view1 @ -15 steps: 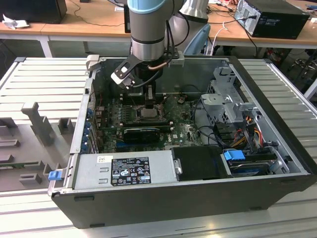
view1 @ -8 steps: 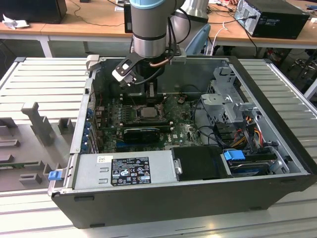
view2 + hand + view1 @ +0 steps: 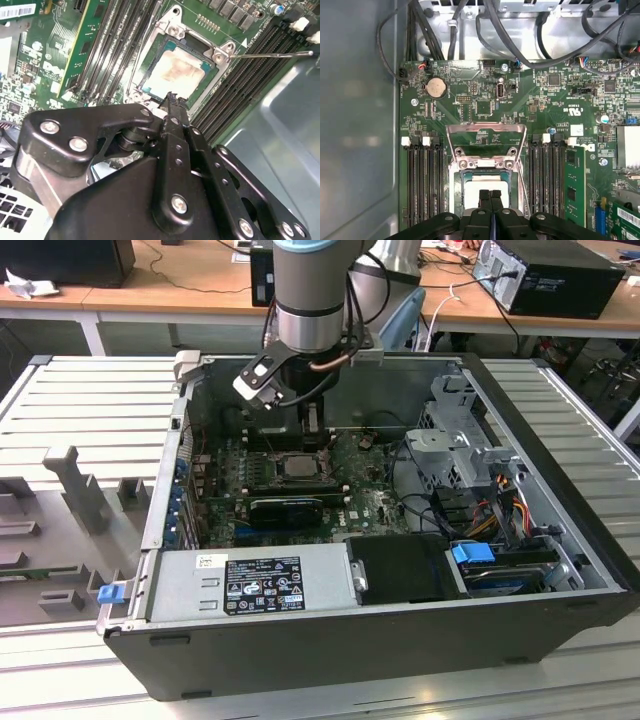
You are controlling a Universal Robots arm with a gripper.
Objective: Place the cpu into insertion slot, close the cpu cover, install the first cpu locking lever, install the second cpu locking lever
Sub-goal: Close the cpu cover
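The cpu (image 3: pixel 485 182) sits flat in the insertion slot (image 3: pixel 148 54), pale face up and bare, directly beneath and just ahead of my fingertips. In the first wrist view the gripper (image 3: pixel 490 192) is poised over the cpu's near edge. I can't tell whether it touches the chip or hovers just above it. The fingers (image 3: pixel 484 200) are pressed together side by side with nothing between them, so I'm carrying nothing. By my read the placing step is done and the cover is not yet closed.

The relation I care about is this: the cpu cover (image 3: pixel 485 129) lies straight ahead of the fingers, on the far side of the cpu. It is open, hinged at the slot's far edge, and green board shows through its square cut-out. The line from fingertips to cover runs across the cpu, along the seam between the closed fingers. Whether the cover stands tilted or lies right back, I can't judge from here.

A thin locking lever (image 3: pixel 270 55) juts from one corner of the slot out over the memory slots (image 3: pixel 250 80) to one side of the fingers, and it looks unlatched to me. More long black slots flank the other side. In the exterior view, the arm (image 3: pixel 310 300) drops into the open computer case (image 3: pixel 400 630).
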